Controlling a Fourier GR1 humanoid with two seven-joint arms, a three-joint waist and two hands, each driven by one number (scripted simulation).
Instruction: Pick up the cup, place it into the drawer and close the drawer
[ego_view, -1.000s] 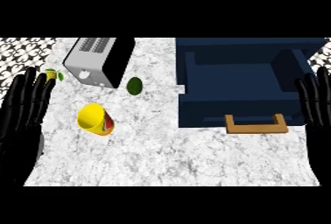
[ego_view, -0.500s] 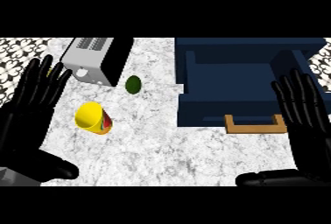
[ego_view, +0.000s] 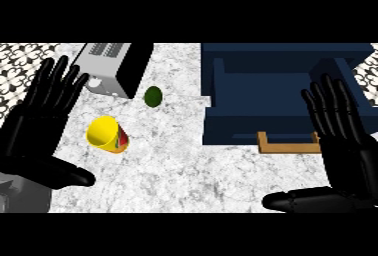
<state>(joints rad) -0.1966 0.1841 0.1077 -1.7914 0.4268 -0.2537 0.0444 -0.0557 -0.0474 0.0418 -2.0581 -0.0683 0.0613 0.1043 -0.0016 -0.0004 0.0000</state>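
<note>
Both black hands, left (ego_view: 40, 125) and right (ego_view: 343, 135), had been raised further inward, fingers straight and empty, while the small yellow cup (ego_view: 108, 134), standing upright near the marble counter's (ego_view: 177, 165) left edge, was judged light, rigid, best grasped around its body.

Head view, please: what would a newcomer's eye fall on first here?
Two big black hands frame the counter, the left hand and the right hand, both open with straight fingers. Between them, the bright yellow cup stands upright on the marble counter. On the right, the dark blue drawer stands open, its wooden handle toward the robot.
</note>
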